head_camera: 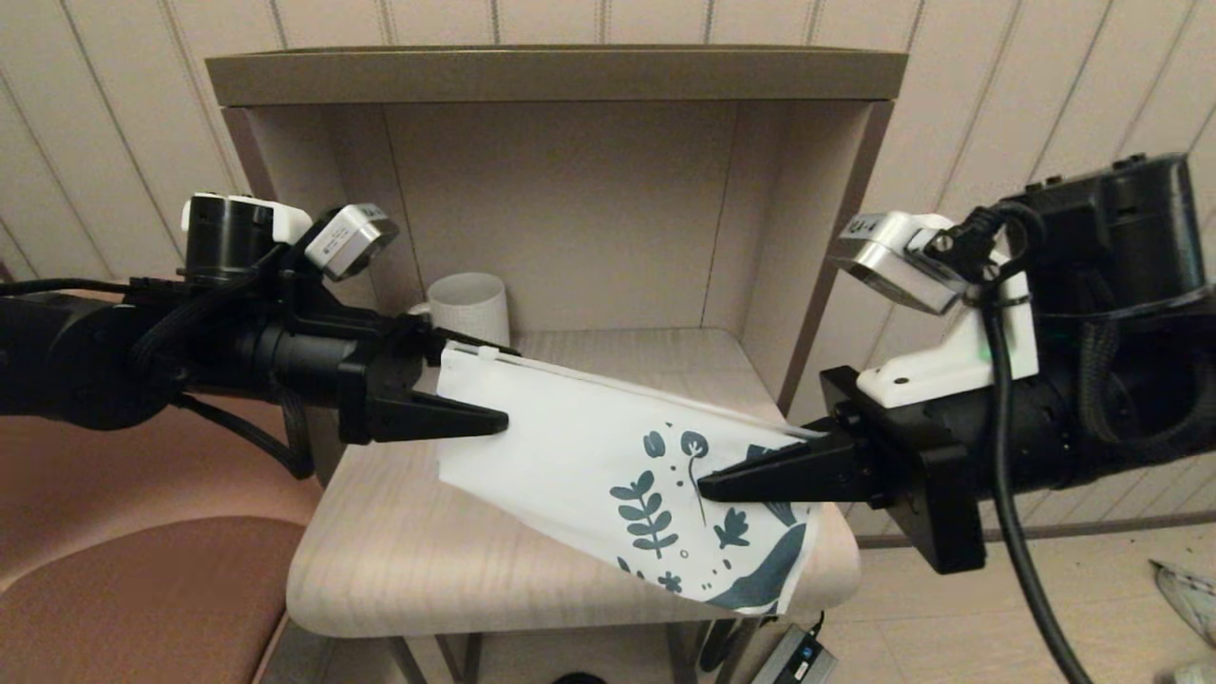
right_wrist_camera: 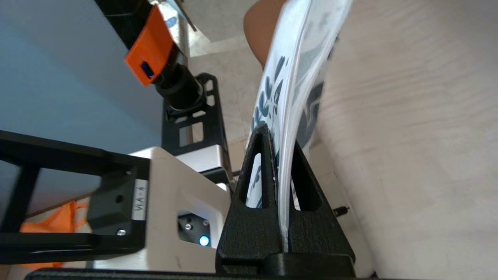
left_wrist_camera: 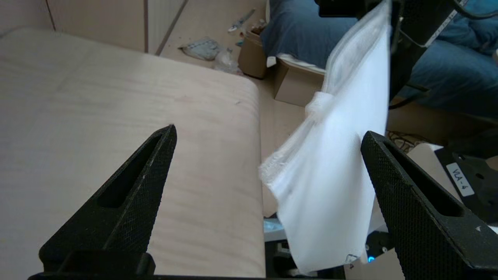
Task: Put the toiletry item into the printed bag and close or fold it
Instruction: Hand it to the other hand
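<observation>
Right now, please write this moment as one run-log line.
right gripper: shut on printed bag, holding it above table | left gripper: fingers open beside bag's plain end | tube: not visible | mug: behind

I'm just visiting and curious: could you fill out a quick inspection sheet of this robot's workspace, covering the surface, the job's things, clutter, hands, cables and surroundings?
Surface: pale wood-grain table, rounded front corners, under a shelf alcove.
Job's things: printed bag held in the air above the table, leaf print at the right hand's end; toiletry item not seen.
Clutter: white ribbed mug at the back.
Hands: left hand open beside the bag's plain end; right hand shut on the printed end.
Cables: black cable hanging from the right arm.
Surroundings: panelled wall, reddish seat on the left.
</observation>
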Controlling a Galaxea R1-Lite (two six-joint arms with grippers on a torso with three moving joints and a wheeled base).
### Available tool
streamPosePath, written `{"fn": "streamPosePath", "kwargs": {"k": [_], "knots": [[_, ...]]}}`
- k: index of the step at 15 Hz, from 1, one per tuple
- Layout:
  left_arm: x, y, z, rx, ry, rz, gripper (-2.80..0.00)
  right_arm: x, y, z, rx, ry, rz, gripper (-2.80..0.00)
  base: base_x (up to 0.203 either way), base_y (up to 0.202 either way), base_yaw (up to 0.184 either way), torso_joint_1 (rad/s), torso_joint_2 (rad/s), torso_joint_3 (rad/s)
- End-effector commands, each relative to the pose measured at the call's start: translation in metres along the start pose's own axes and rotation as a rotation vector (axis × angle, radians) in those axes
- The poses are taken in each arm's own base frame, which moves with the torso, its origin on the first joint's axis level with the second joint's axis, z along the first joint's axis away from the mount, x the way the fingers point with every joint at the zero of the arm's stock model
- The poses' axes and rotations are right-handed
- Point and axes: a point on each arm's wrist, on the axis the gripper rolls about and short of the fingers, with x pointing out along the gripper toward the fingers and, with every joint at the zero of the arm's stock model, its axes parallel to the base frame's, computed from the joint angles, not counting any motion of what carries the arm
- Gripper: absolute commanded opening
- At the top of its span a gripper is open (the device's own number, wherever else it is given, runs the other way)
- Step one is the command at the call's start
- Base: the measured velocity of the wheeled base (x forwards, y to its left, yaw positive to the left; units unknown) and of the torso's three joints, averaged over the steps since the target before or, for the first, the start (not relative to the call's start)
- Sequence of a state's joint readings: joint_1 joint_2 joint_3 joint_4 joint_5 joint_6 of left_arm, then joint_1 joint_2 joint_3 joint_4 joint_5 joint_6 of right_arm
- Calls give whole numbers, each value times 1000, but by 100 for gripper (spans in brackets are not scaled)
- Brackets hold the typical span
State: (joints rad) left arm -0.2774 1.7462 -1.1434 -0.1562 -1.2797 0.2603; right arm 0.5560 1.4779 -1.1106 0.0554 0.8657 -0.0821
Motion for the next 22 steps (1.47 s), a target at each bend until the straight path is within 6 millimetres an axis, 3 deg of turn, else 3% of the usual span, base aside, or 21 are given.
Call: {"fn": "streamPosePath", "kwargs": {"k": [1,9,18,22], "knots": [[0,0,-1,1,-2,-6,0,3,-4,-2,8,8,5,-280,0,0,0,0,0,0],[9,-4,-1,0,5,-39,0,6,-8,-2,10,10,3,-280,0,0,0,0,0,0],[13,-8,-2,0,7,-53,0,16,-57,-4,42,0,-77,-280,0,0,0,0,0,0],[17,-9,-3,-1,11,-65,0,20,-60,-5,40,-2,-73,-280,0,0,0,0,0,0]]}}
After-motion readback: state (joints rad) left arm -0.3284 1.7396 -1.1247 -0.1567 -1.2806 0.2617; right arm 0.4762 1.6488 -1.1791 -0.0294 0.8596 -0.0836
